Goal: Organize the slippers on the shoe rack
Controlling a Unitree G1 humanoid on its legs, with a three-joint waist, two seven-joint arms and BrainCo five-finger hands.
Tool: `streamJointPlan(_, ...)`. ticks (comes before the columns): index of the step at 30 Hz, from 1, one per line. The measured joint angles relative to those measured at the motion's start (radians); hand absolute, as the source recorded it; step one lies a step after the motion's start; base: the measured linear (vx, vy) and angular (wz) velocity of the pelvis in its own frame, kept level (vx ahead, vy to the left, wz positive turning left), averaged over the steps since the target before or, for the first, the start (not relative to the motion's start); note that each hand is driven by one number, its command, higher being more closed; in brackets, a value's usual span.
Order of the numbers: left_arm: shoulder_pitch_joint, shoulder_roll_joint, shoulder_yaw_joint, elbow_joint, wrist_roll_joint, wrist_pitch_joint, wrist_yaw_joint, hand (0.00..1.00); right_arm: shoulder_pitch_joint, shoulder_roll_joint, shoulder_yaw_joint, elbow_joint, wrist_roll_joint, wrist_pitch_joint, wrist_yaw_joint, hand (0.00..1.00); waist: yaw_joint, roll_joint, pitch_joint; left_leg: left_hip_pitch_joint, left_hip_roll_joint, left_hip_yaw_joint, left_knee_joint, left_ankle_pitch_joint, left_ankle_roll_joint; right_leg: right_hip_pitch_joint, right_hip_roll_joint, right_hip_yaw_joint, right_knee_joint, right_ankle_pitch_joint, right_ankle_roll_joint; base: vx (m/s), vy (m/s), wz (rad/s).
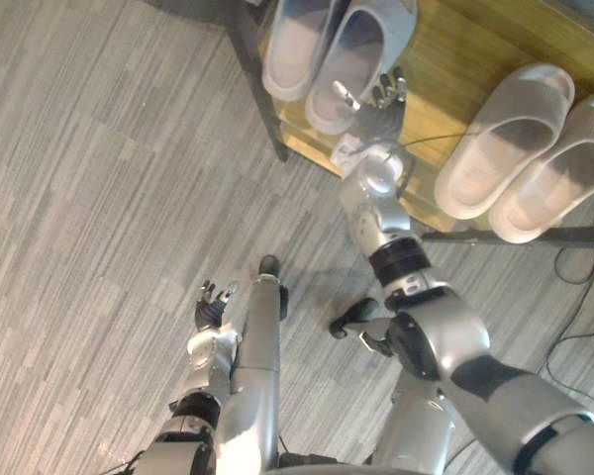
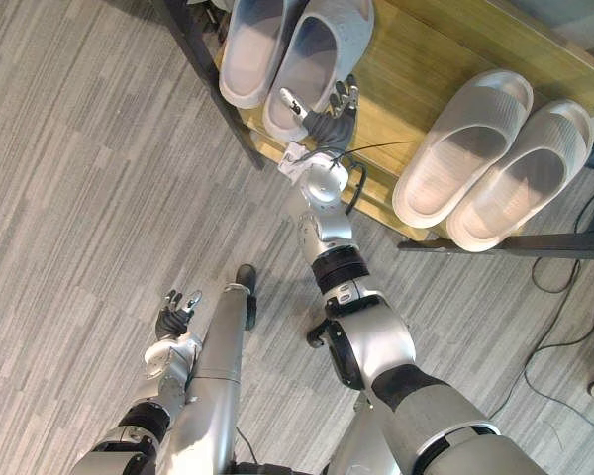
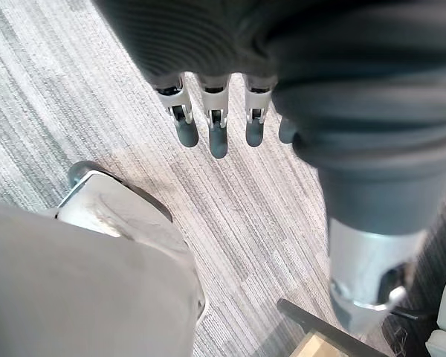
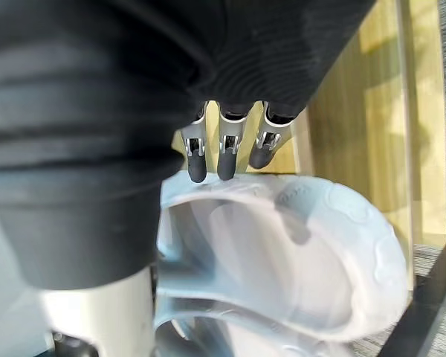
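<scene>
Two pairs of slippers lie on the wooden shoe rack (image 1: pixel 445 69). The pale grey pair is at the rack's left end: one slipper (image 1: pixel 297 45) and its mate (image 1: pixel 361 54) side by side. A white pair (image 1: pixel 505 139) lies further right. My right hand (image 1: pixel 381 107) is open at the heel of the right-hand grey slipper (image 4: pixel 320 253). Its thumb rests on the heel's rim and its straight fingers (image 4: pixel 227 156) reach just past that rim over the wood. My left hand (image 1: pixel 213 305) hangs open low over the carpet, holding nothing, its fingers (image 3: pixel 217 134) relaxed.
The rack stands on dark metal legs (image 1: pixel 257 79), with a dark bar (image 1: pixel 535 236) along its near right edge. Grey striped carpet (image 1: pixel 99 198) spreads to the left of and in front of the rack.
</scene>
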State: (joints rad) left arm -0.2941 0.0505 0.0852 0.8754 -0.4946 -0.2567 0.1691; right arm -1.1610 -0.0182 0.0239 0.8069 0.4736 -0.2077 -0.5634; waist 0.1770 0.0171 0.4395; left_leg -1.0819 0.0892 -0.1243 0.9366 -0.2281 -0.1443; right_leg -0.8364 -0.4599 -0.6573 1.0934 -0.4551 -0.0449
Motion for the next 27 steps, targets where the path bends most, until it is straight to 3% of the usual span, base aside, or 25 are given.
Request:
streamJointPlan(11,0.004,-0.003,-0.035,0.004,0.0,0.002,-0.003,0.0,-0.02,-0.068,0.034,0.058,0.002,0.035,0.002,0.0,0.022,0.003,-0.037,-0.021,0.006,-0.005,0.013,0.002,-0.002,-0.016,-0.004,-0.006,0.017,-0.006,-0.008,-0.01,0.014,0.01)
streamJointPlan(20,0.016,-0.003,-0.041,-0.001,0.0,0.001,-0.016,0.0,-0.026,-0.101,0.039,0.07,-0.041,0.053,0.049,0.0,0.023,0.002,-0.038,0.01,0.026,0.022,0.025,-0.003,0.006,-0.013,0.006,0.03,0.017,0.004,-0.029,-0.05,0.043,-0.09)
streamJointPlan(22,0.034,0.007,-0.045,-0.001,0.0,0.002,-0.023,0.0,-0.025,-0.101,0.041,0.058,-0.078,0.056,0.074,0.0,0.015,0.002,-0.039,0.046,0.043,0.043,0.01,0.001,0.005,0.009,0.019,0.037,-0.008,0.022,-0.051,-0.03,0.034,-0.25)
streamJointPlan(27,0.082,0.031,-0.052,0.02,0.011,0.01,-0.043,0.0,0.042,-0.071,0.071,-0.058,-0.178,0.06,0.096,0.0,-0.021,-0.001,-0.041,0.2,0.083,0.102,-0.099,0.019,0.024,0.126,0.068,0.05,-0.13,0.076,-0.046,-0.02,0.032,-0.24)
